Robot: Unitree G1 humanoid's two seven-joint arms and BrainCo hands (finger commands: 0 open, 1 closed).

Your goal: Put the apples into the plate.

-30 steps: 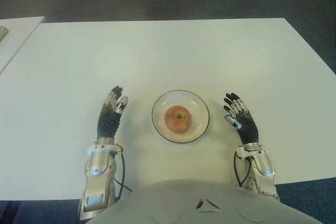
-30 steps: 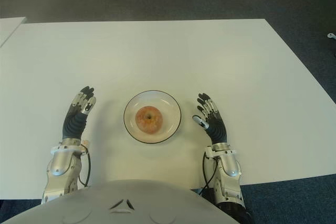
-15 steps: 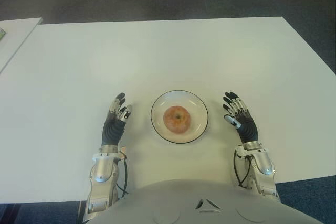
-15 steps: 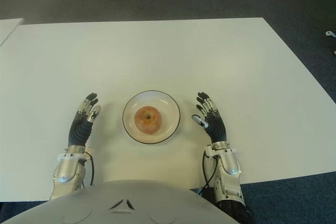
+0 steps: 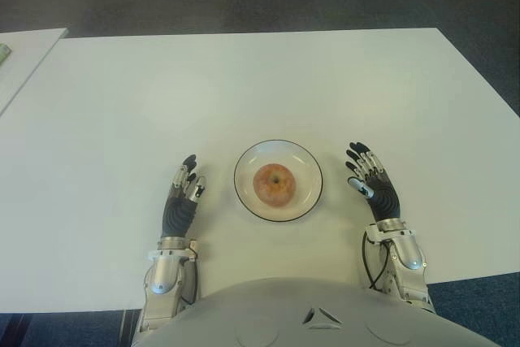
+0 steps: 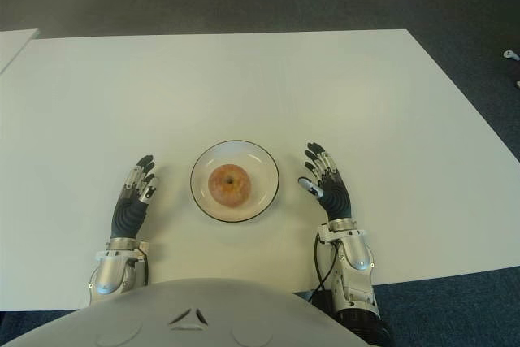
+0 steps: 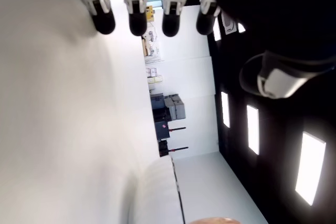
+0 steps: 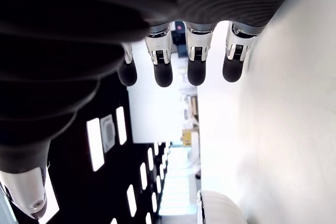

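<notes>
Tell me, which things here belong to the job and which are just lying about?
Job:
- reddish-yellow round apple, already in the plate
- round white plate with a dark rim
- left hand, open, left of the plate
- right hand, open, right of it

Lying about:
- second white table, far left

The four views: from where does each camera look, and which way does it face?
Left eye view: from the head, down at the white table; round white plate with red-yellow apple, both hands, torso.
Right eye view: same scene, slightly shifted.
Left wrist view: along the left hand; open fingers.
Right wrist view: along the right hand; open fingers, plate rim.
</notes>
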